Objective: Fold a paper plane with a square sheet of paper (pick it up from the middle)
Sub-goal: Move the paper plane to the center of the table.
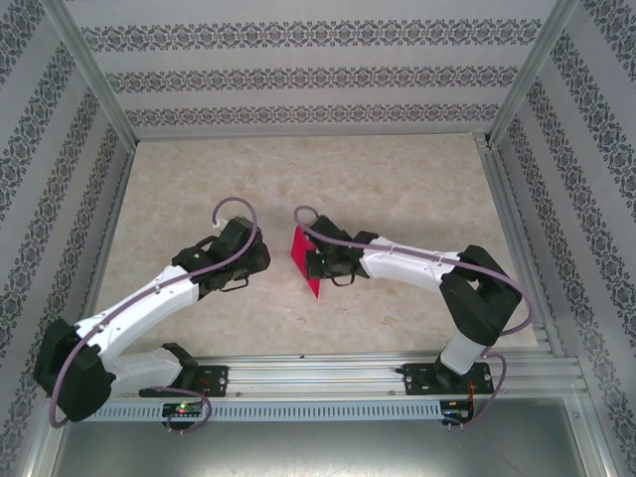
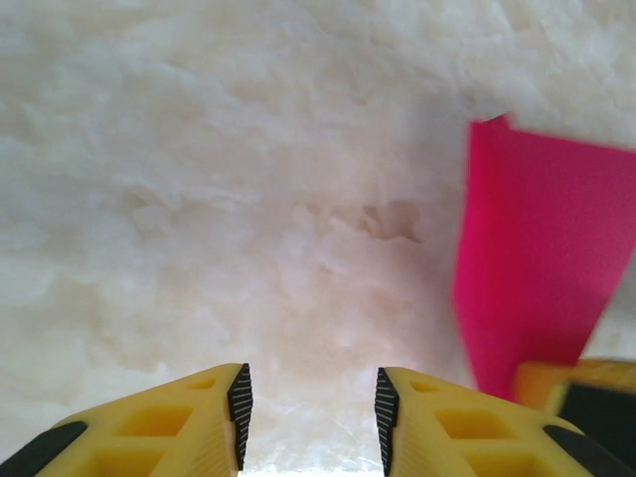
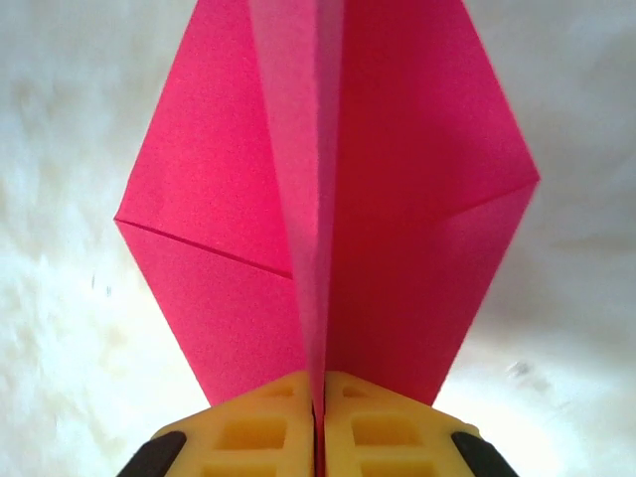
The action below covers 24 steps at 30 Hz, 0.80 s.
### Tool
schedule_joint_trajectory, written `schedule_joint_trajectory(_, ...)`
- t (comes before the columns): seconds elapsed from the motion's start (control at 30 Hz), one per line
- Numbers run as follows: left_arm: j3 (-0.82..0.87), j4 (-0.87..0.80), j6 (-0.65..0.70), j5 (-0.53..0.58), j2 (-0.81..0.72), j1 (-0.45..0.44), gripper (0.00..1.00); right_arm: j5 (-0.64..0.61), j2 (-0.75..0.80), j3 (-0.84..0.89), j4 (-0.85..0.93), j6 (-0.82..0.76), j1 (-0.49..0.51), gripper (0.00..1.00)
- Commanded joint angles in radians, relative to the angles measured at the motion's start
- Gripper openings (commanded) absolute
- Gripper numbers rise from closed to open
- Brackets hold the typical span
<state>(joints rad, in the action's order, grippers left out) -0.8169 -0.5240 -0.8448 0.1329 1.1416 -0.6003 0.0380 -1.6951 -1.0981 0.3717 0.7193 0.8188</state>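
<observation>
Paper plane (image 3: 397,199): a pink kite shape with a centre ridge and two wings spread to the sides. It sits mid-table between the two arms, pinched by the right claw (image 3: 320,397).

Direction from the claws: straight ahead of the right claw. It lies off to the right of the left claw (image 2: 313,397), just beside it and outside its jaws.

Long axis: the ridge runs directly away from the right claw's fingers, so the narrow end points away from that wrist. From the top camera the plane (image 1: 302,256) stands on edge, running from far to near across the table (image 1: 397,179).

Nearer arm: the right one, since it already has the plane. The left claw (image 1: 256,256) is near, with a short gap to the paper.

Right claw (image 1: 320,264): clenched on the ridge at the plane's near end, its yellow fingers (image 3: 263,417) pressed together with only the paper edge between them.

Left claw: released, jaws partly apart, nothing between them but bare table. The pink wing (image 2: 532,268) shows at its right side.

Doubt: from above I cannot tell whether the plane's lower edge rests on the table or hangs just clear of it.

Coming move, as a judgement: the left claw would need to shift right to reach a wing while the right claw keeps the ridge steady.
</observation>
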Motion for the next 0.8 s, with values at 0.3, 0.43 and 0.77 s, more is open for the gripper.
schedule_joint_trajectory(0.3, 0.097, -0.064, -0.027, 0.062, -0.114, 0.06, 0.43, -0.126, -0.323, -0.421, 0.392, -0.11, -0.088, 0.15)
schedule_joint_trajectory(0.43, 0.111, -0.07, -0.025, 0.065, -0.144, 0.071, 0.43, -0.11, -0.371, -0.447, 0.399, -0.109, -0.089, 0.18)
schedule_joint_trajectory(0.77, 0.132, -0.056, -0.027, 0.043, -0.154, 0.088, 0.44, -0.098, -0.418, -0.421, 0.381, -0.079, -0.091, 0.27)
